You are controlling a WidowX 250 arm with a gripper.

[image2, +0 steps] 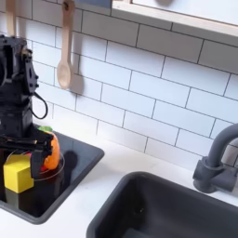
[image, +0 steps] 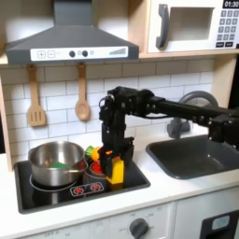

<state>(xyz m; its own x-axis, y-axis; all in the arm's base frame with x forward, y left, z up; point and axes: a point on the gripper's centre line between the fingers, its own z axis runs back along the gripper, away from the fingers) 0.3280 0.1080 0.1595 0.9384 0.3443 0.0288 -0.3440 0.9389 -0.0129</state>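
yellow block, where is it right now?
The yellow block sits on the stovetop at the burner on the first exterior view's right, directly under the gripper, with the steel pot to its left.

Yellow plastic block [image: 116,169] [image2: 19,174] upright on black toy stovetop, front right, near orange toy piece [image2: 48,152].

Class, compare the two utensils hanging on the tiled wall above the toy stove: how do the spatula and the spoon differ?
In the first exterior view, the spatula has a flat, slotted, squarish head; the spoon has a rounded, solid bowl. The spatula hangs further to the first exterior view's left, above the pot; the spoon hangs nearer the gripper. Both look wooden and hang head-down.
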